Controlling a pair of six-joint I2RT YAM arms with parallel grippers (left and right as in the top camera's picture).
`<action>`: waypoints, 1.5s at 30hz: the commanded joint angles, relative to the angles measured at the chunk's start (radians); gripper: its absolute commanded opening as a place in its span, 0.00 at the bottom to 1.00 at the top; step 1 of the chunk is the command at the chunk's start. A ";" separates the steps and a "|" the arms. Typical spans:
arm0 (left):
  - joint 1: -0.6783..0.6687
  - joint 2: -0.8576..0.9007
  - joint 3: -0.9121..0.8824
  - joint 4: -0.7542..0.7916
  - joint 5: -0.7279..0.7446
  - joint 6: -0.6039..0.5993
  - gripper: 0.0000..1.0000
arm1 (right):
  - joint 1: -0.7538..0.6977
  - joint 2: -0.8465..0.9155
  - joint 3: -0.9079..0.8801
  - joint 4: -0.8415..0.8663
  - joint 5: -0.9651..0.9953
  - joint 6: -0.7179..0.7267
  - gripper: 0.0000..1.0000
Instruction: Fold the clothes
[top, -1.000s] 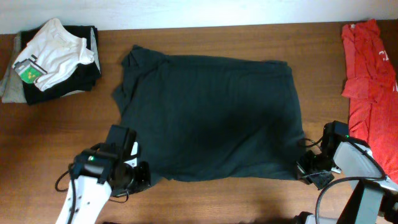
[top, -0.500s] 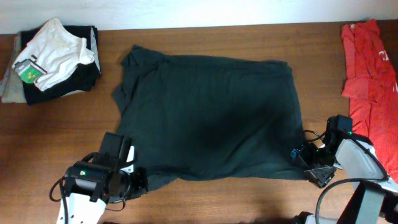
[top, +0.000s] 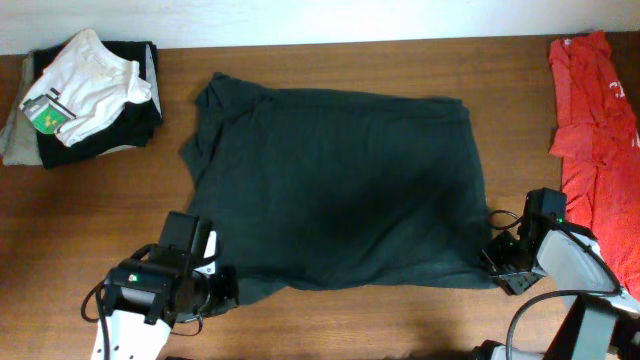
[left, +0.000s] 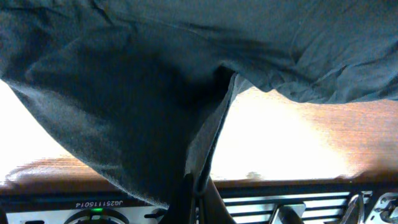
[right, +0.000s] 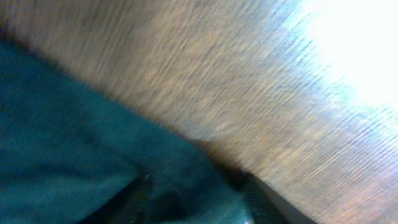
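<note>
1. While one large dark fabric T-shirt (top: 335, 185) lies spread across the brown wooden table (top: 100, 220), one red fabric T-shirt (top: 590, 120) lies at its right edge.
2. Two hands: left hand (left: 198, 186) pinches the dark shirt's near hem; right hand (top: 497, 262) is closing at its near right corner, not yet holding it.

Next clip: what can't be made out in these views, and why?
Any print on the shirt: the face against the table is hidden.
The red T-shirt in full: cut off by the overhead view's right edge.
How many garments the folded pile holds: overhead, they overlap.
</note>
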 joint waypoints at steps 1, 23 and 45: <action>-0.003 0.001 0.009 0.008 0.007 -0.002 0.01 | -0.003 0.030 -0.063 0.035 -0.011 0.055 0.31; -0.003 -0.109 0.161 -0.027 -0.296 -0.171 0.01 | -0.018 -0.031 0.047 -0.076 0.076 0.101 0.04; 0.054 0.409 0.154 0.715 -0.649 -0.359 0.01 | -0.014 -0.016 0.220 0.049 -0.151 0.134 0.08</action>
